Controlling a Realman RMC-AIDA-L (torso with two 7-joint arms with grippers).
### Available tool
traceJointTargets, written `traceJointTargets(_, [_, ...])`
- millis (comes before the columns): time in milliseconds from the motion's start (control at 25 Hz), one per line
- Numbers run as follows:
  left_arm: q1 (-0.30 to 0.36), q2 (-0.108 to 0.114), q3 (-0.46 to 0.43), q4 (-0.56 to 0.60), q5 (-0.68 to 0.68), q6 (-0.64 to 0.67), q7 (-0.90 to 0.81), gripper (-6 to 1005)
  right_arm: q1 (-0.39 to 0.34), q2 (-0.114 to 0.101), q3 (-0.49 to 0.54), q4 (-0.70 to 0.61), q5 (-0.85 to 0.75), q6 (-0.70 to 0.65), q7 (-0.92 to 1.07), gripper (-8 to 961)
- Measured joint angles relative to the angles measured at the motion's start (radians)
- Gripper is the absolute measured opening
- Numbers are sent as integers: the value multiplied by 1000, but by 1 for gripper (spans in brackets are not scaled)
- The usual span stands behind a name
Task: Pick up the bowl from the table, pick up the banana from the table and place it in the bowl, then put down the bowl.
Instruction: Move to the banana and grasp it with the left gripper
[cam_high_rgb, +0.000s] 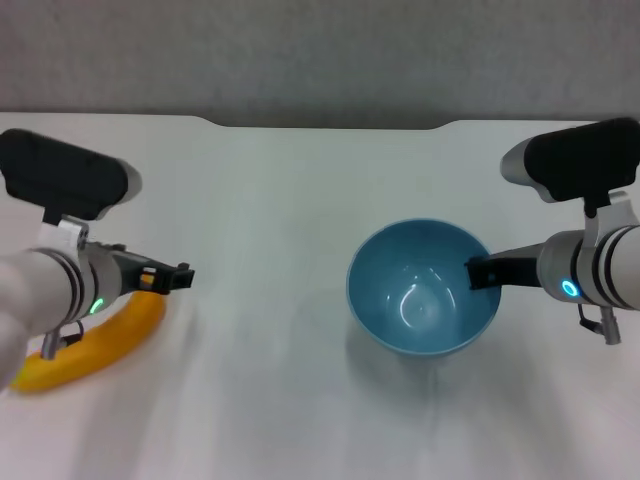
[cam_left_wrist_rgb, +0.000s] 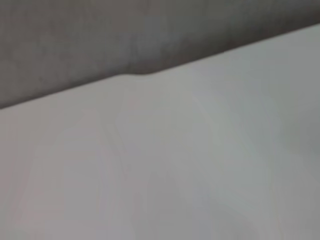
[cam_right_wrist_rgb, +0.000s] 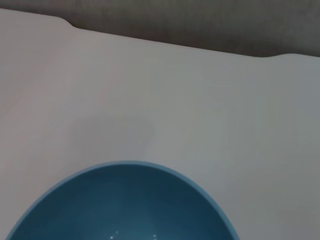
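A wide white counter (cam_high_rgb: 300, 200) fills your view, with a dark shallow notch along its far edge and a grey wall behind it. On the right half sits the bowl (cam_high_rgb: 424, 288), light blue, deep and glossy inside, with nothing in it. Your right gripper (cam_high_rgb: 482, 273) reaches in from the right, its dark jaws at the bowl's right rim; they appear clamped on the rim, one tip inside the bowl. The right wrist view shows the bowl's far rim (cam_right_wrist_rgb: 125, 200) close below the camera with bare counter beyond. On the near left lies the banana (cam_high_rgb: 95, 345), yellow-orange and curved, flat on the counter. Your left gripper (cam_high_rgb: 170, 279) hovers just above the banana's right end, pointing right; you cannot tell whether its jaws are apart or together. The left wrist view shows only bare counter and wall.
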Motion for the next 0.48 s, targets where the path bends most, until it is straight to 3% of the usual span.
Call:
traceJointTargets(320, [-96,13,28,-3,-6,246,4,878,-1,0,19,18,-19,-13,0,34])
traceJointTargets(480, [-112,12,49,-3,-8,294,4,875,-1,0,19,25,-21,-13,0,34])
